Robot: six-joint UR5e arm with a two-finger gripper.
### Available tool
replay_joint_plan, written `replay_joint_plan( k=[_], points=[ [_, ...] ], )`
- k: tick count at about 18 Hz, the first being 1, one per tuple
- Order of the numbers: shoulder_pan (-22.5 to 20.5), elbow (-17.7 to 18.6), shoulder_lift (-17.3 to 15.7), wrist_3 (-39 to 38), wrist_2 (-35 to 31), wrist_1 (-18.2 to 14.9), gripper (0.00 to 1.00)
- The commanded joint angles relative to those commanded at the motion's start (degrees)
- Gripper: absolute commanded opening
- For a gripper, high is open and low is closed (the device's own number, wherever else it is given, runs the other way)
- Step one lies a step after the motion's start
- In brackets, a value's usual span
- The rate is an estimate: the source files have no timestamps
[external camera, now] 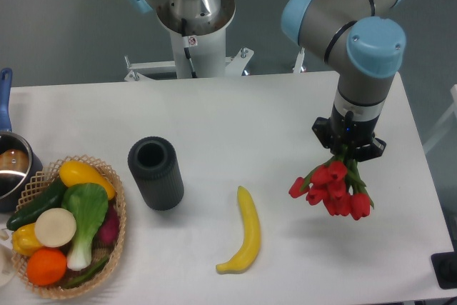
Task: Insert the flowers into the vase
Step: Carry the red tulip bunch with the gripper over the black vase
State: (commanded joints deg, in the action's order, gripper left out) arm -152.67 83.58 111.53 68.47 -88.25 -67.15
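Starting at the nine o'clock edge of my view, I am seeing a blue-handled pot [8, 169] sitting half out of frame, and just beside it a wicker basket [118, 228] is holding vegetables and fruit, none of which I need. Moving toward the centre, the vase [156, 173] is standing upright on the bench [243, 112] with its round mouth open to the ceiling, which I judge is leaving it ready to receive stems from above. At about five o'clock from it a banana [243, 232] is lying well apart from everything. Over at three o'clock the hand [348, 152] is clamping the stems of the flowers [333, 186], and the red buds are hanging downward and clear of the surface, so I reckon they are needing to be turned before going in. The bench is plain white and matte; behind it a grey wall and the arm's base [191, 16] are showing.
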Motion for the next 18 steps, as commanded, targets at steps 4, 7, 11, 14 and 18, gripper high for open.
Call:
replay_joint_plan(
  k=[4, 7, 11, 14, 18],
  points=[
    [0.4, 0.1, -0.3, -2.6, 3.0, 0.3, 0.01],
    [0.2, -0.2, -0.6, -4.6, 6.4, 1.3, 0.02],
    [1.0, 3.0, -4.1, -8.9, 15.5, 8.8, 0.01],
    [3.3, 9.6, -9.5, -14.7, 20.7, 20.3, 0.01],
    [4.9, 14.3, -14.6, -16.6, 29.1, 24.1, 0.01]
  ],
)
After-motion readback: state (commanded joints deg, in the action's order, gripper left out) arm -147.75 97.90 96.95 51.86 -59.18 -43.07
